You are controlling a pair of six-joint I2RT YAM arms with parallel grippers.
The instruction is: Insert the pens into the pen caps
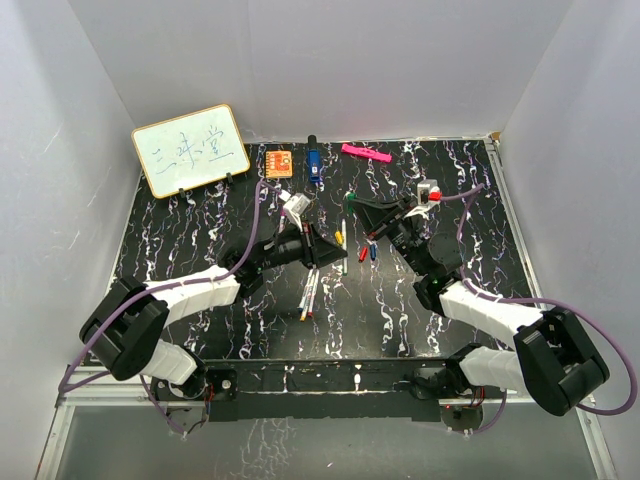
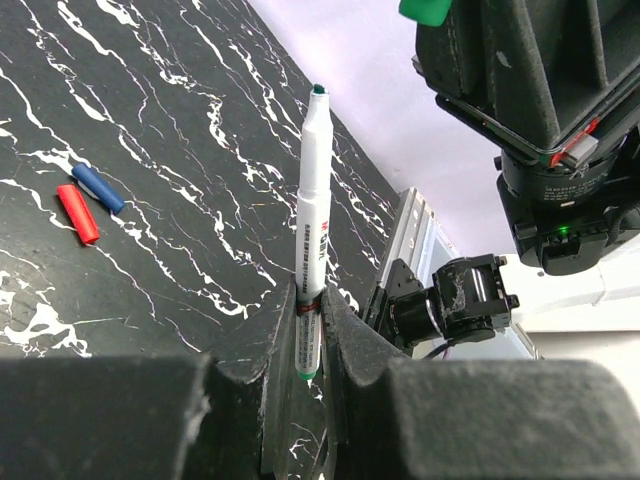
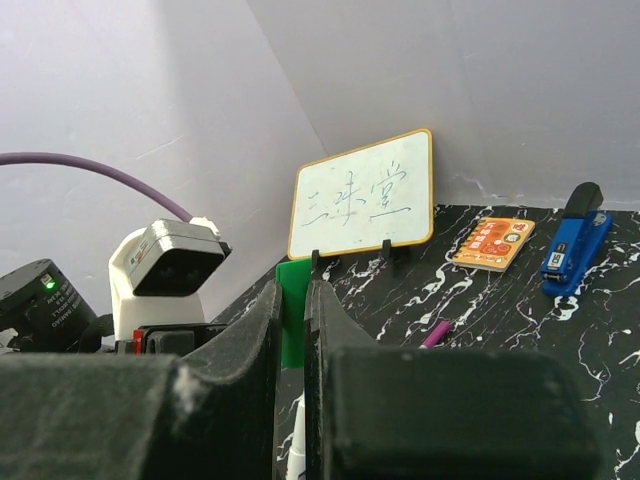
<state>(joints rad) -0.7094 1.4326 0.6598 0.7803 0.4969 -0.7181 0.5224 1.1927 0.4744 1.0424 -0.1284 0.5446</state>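
My left gripper (image 2: 308,292) is shut on a white pen (image 2: 313,215) with a green tip that points up toward my right gripper. It also shows in the top view (image 1: 336,254). My right gripper (image 3: 292,292) is shut on a green cap (image 3: 292,325), held just above the pen tip; the cap shows in the top view (image 1: 351,196) and at the top of the left wrist view (image 2: 425,10). A red cap (image 2: 77,213) and a blue cap (image 2: 97,187) lie together on the table. A yellow cap (image 1: 339,238) and a purple-ended pen (image 3: 437,333) lie apart. Several loose pens (image 1: 310,290) lie near the middle.
A whiteboard (image 1: 190,150) stands at the back left. An orange notebook (image 1: 279,162), a blue stapler (image 1: 313,162) and a pink bar (image 1: 365,153) lie along the back edge. White walls enclose the black marbled table (image 1: 200,230).
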